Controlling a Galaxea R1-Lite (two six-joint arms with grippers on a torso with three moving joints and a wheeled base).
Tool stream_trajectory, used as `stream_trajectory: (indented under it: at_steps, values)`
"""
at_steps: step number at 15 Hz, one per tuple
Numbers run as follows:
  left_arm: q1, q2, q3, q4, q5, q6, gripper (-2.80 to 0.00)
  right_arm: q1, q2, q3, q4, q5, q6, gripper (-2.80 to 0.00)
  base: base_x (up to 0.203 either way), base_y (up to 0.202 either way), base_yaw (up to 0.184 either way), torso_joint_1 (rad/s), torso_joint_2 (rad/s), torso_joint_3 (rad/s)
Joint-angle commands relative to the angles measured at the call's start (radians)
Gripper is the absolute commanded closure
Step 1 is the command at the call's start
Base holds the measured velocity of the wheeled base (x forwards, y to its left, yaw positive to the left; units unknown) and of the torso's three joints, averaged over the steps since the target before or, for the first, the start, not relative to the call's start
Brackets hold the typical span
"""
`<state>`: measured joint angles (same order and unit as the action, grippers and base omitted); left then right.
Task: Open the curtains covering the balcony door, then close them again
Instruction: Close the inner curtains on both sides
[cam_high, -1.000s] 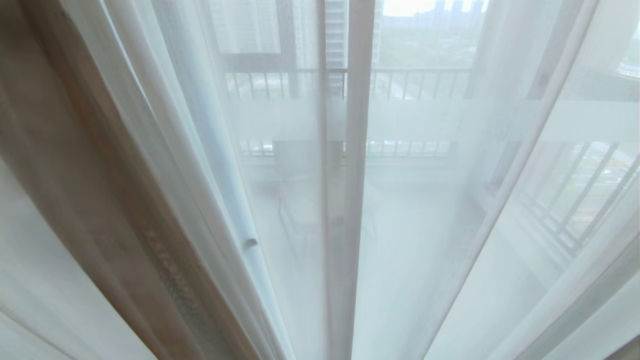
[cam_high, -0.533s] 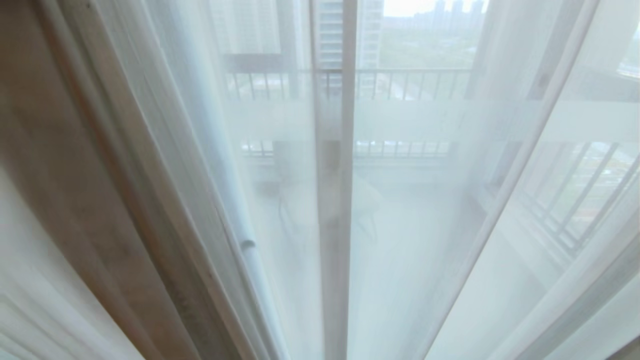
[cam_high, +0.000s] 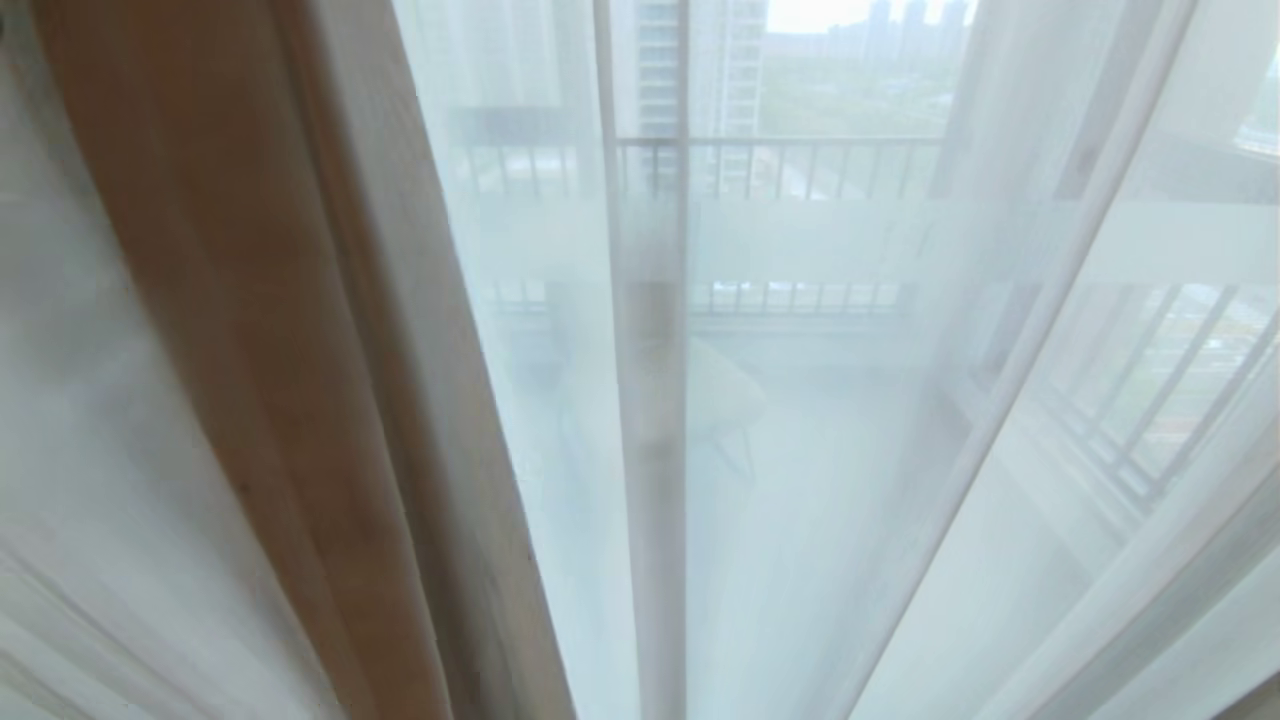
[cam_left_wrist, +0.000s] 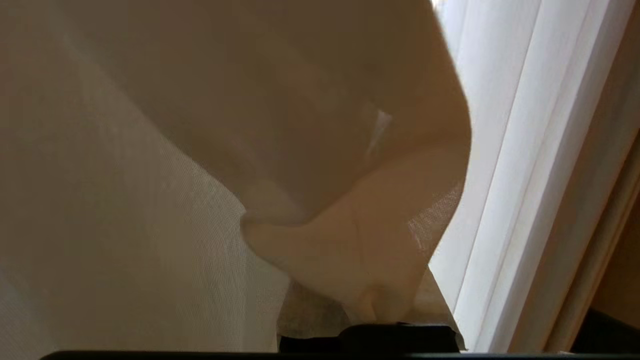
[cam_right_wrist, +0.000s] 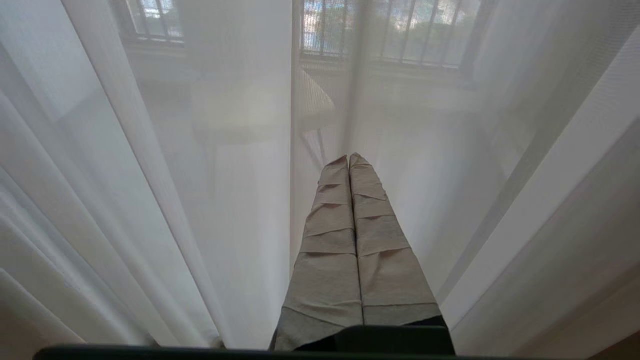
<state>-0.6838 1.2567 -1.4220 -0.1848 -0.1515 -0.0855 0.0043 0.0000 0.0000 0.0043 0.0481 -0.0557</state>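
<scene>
The curtains fill every view. A thick beige drape (cam_high: 300, 380) hangs on the left and a see-through white sheer (cam_high: 860, 420) covers the rest. Through the sheer shows the balcony door, its pale upright frame (cam_high: 652, 400) near the middle and a frosted band across the panes. In the left wrist view the beige drape (cam_left_wrist: 320, 150) lies bunched over my left gripper, and only its black base (cam_left_wrist: 395, 334) shows. My right gripper (cam_right_wrist: 349, 158) is shut on nothing, its taped fingers (cam_right_wrist: 330, 240) pointing at the sheer (cam_right_wrist: 150, 175) just ahead.
Beyond the glass is the balcony floor with a pale chair (cam_high: 725, 400) and a black railing (cam_high: 800, 160), with towers far off. White folds of the sheer hang beside the drape in the left wrist view.
The beige drape has swung to the right and now covers much more of the left of the head view. The sheer's hemmed edge has drifted left. The scene behind has not shifted.
</scene>
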Motion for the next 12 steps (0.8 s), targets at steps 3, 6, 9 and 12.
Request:
stream_trajectory:
  at_steps: [3,6,9,12]
  values:
    - [-0.125,0.134,-0.059,-0.006,0.000,0.000,0.00,0.000,0.000,0.000,0.000,0.001,-0.001,0.00,0.000,0.000,0.000,0.000,0.00,0.000]
    - [-0.188,0.214,-0.114,-0.010,0.000,0.001,0.00,0.000,0.000,0.000,0.000,0.001,-0.001,0.00,0.000,0.000,0.000,0.000,0.00,0.000]
    - [-0.237,0.278,-0.169,-0.011,0.000,0.001,0.00,0.000,0.000,0.000,0.000,0.001,-0.001,0.00,0.000,0.000,0.000,0.000,0.00,0.000]
    - [-0.293,0.333,-0.218,-0.013,0.000,0.001,0.00,0.000,0.000,0.000,0.000,0.001,-0.001,0.00,0.000,0.000,0.000,0.000,0.00,0.000]
